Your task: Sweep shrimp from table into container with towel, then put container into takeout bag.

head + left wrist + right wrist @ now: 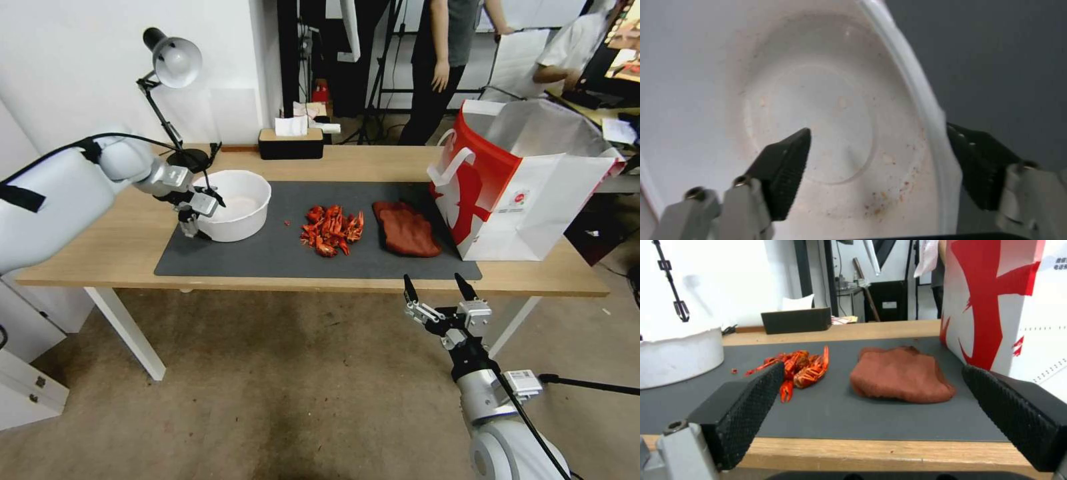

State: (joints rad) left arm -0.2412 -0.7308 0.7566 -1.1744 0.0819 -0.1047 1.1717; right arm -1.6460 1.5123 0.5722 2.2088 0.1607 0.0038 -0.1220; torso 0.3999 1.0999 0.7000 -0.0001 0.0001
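Two grippers: left (190, 215) jaws straddle bowl (241, 200) rim, not yet closed, bowl's 8 o'clock; right (439, 291) jaws wide, off tabletop (87, 257), towel's (407, 230) 6 o'clock.

On the mat (267, 257): container (233, 203) left, shrimp (331, 231) middle, towel (407, 230), takeout bag (527, 193) right.

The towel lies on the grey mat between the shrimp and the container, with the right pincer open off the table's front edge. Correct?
Not quite: the head view shows the towel between the shrimp and the takeout bag. The right pincer is open, off the table's front edge.
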